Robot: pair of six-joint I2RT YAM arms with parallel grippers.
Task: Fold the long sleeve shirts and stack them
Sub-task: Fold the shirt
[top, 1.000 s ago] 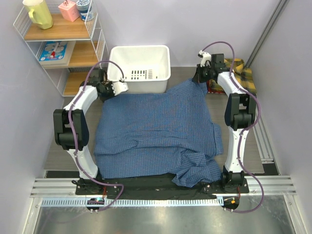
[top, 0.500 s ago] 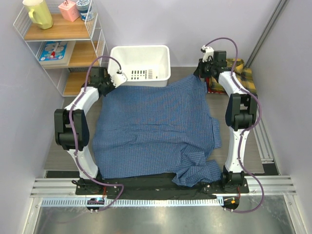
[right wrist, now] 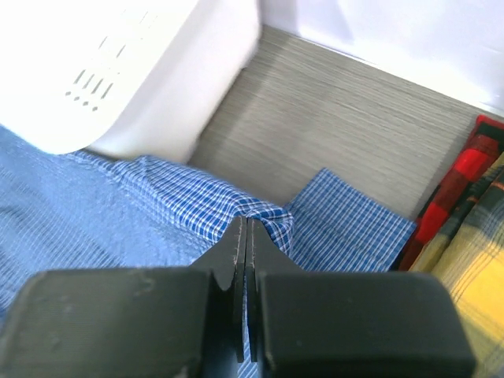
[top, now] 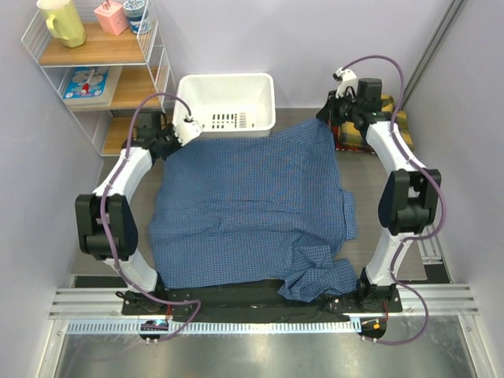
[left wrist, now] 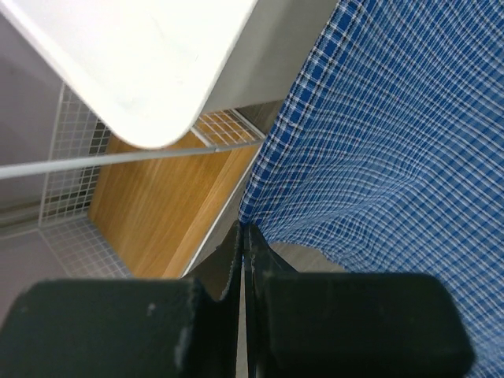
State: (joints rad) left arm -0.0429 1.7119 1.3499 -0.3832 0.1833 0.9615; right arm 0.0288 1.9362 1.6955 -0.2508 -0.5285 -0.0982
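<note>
The blue checked shirt (top: 252, 205) lies spread over the table, its near right part bunched at the front edge. My left gripper (top: 168, 146) is shut on its far left corner (left wrist: 315, 173), with the fingertips (left wrist: 242, 230) pinching the cloth edge. At the far right corner, my right gripper (top: 326, 118) is shut on a fold of the same blue cloth (right wrist: 181, 209), close to the bin's corner. The yellow-and-dark plaid shirt (top: 394, 116) with red trim (right wrist: 461, 185) lies at the far right, behind the right arm.
A white plastic bin (top: 225, 78) stands at the far middle, touching the shirt's far edge. A wire and wood shelf (top: 94, 55) with a mug and boxes stands at the far left. Aluminium rails (top: 252, 311) run along the near edge.
Both grippers have moved away from me and outward with the shirt's far corners. The far edge of the blue shirt is now pulled straighter and flatter, and the arms are stretched further.
</note>
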